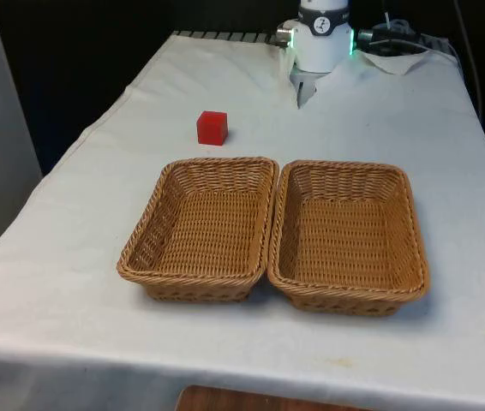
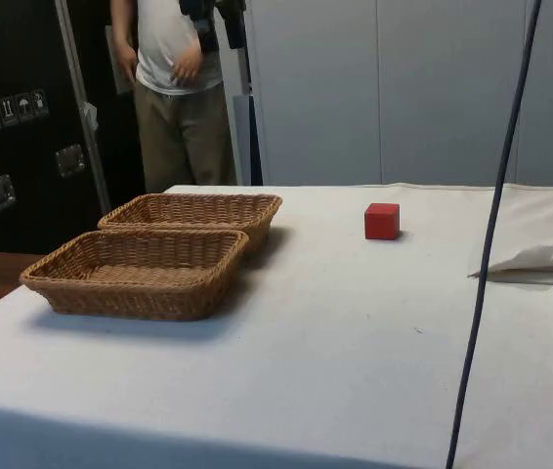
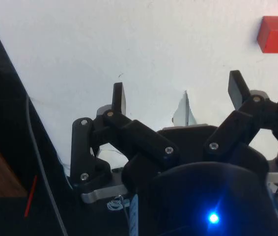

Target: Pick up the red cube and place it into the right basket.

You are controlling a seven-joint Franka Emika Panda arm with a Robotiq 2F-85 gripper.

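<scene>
Nothing is done yet: the cube (image 1: 212,128) sits on the cloth (image 1: 380,120), gripper (image 3: 178,93) spread wide, both baskets (image 1: 350,235) bare.

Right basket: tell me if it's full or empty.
Empty. The right basket shows bare wicker inside; the red cube sits on the cloth outside it.

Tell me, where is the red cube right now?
The red cube sits on the white cloth, outside both baskets, just beyond the far edge of the basket on the front view's left.
</scene>
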